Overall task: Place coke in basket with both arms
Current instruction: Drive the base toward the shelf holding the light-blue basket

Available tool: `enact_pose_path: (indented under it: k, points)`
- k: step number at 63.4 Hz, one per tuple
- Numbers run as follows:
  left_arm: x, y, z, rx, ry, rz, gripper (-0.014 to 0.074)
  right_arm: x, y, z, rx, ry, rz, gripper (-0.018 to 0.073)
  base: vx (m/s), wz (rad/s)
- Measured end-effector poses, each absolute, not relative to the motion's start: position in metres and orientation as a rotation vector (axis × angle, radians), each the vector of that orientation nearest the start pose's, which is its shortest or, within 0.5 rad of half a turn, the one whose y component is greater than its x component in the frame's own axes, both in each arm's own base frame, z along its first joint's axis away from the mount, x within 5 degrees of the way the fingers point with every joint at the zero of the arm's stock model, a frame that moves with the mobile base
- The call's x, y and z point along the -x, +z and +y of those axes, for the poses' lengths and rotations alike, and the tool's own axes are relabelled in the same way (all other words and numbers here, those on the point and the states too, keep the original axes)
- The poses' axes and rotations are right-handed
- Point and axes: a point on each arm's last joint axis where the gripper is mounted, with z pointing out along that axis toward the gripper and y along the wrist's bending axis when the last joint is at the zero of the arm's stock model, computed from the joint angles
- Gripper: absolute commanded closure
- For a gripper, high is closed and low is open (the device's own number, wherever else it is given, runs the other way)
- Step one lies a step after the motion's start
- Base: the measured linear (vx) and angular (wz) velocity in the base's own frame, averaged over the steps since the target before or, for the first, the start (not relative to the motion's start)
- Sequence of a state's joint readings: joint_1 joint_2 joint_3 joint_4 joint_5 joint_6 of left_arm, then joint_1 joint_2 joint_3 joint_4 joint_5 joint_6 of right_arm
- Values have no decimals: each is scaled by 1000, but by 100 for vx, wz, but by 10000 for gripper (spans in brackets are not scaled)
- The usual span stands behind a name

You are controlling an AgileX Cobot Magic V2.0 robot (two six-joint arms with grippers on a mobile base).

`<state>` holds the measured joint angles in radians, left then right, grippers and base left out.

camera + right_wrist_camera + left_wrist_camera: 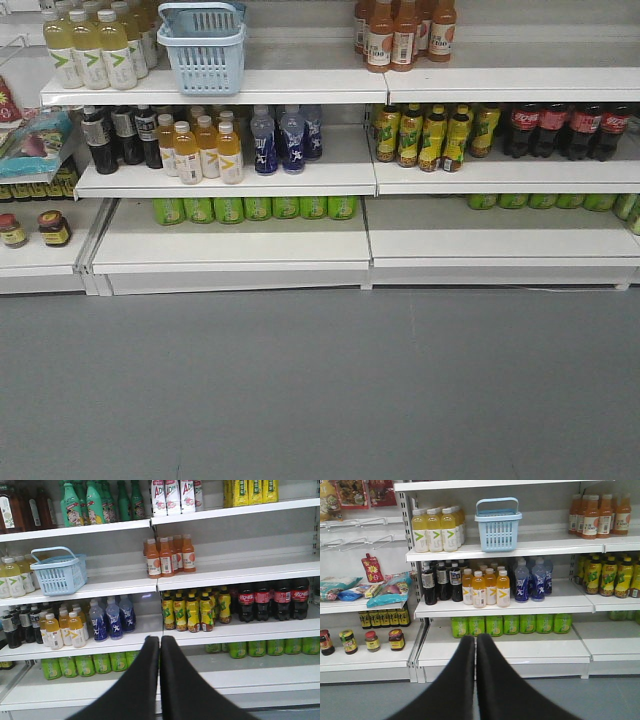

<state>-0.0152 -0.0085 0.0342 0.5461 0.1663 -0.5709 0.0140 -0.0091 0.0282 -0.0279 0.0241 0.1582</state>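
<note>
**A:** Where is the coke from where you stand?

**B:** A row of coke (263, 599) bottles stands at the right end of the middle shelf (250, 629), close behind its front edge. The yellow bottles (192, 612) are just beside it on the left. From my right claw (160, 639) the row lies up and to the right, well apart from it.

**A:** And from your left?

**B:** My left claw (475, 637) faces the left bay. Its camera shows no coke at all, so I judge my right arm the nearer one for the pick.

**A:** How do the bottles stand?

**B:** Upright, with the long axis straight up and the red labels facing me. I judge that a level approach from the front suits them, one side of the claw on each flank. They stand shoulder to shoulder, so I may nudge a neighbour.

**A:** Are your claws ready?

**B:** Not yet. Both are pressed together with nothing between them. The right one has to spread before it goes in.

**A:** And the basket?

**B:** The basket (59, 572) sits on the shelf above (115, 587), toward its left end, with its handle up. It is up and to the left of my right claw, and almost straight above my left one. The coke lies to the right and the basket to the left, so I expect the carry to run leftward and one shelf up.
</note>
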Motion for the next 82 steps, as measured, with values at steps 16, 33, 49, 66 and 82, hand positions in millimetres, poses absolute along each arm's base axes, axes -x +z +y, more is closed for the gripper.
enact_pose_path:
  k: [16,33,49,66,82]
  points:
    - [-57,189,7,79,36,1650,603,-57,202,1,-89,115,1525,564,6,7]
    - [-57,189,7,79,36,1650,603,-57,202,1,-89,115,1525,564,7,7]
    - [-57,189,7,79,36,1650,603,-57,202,1,-89,115,1525,564,8,11]
    - [-57,189,7,79,36,1650,603,-57,202,1,-89,115,1525,564,11,9]
    - [-57,189,7,79,36,1650,603,-57,202,1,-89,115,1525,564,15,2]
